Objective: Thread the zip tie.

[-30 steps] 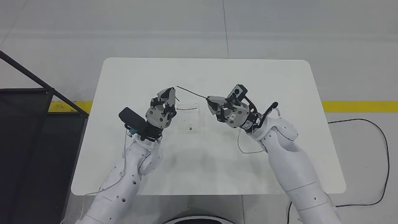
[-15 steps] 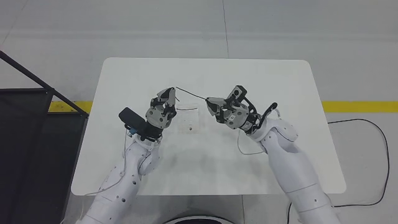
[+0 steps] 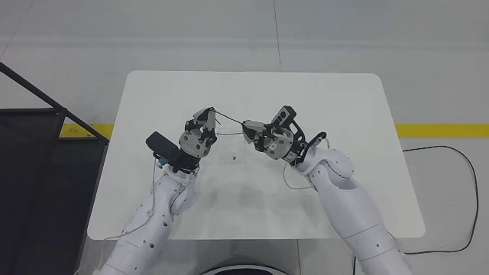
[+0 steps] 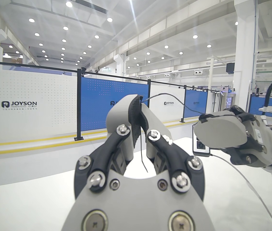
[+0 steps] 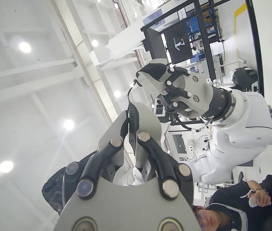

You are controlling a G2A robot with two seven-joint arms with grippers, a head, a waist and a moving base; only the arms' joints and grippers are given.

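Observation:
A thin black zip tie point(image 3: 229, 116) spans the gap between my two grippers above the middle of the white table point(image 3: 336, 99). My left gripper point(image 3: 208, 115) is shut on one end. In the left wrist view the zip tie point(image 4: 172, 98) arches from the left gripper point(image 4: 139, 102) across to the right gripper point(image 4: 199, 118), and a short tail hangs down between the left fingers. My right gripper point(image 3: 246, 127) is shut on the other end. In the right wrist view the zip tie point(image 5: 129, 94) curves from the right gripper point(image 5: 128, 115) up to the left gripper point(image 5: 138, 80).
A small clear plastic bag point(image 3: 233, 150) lies flat on the table beneath the grippers. A thin grey cable point(image 3: 302, 183) loops off the right forearm. Bare tabletop lies to the far side and right of the grippers.
The right gripper has moved left toward the left gripper, shortening the span of zip tie between them. The left arm has stayed still.

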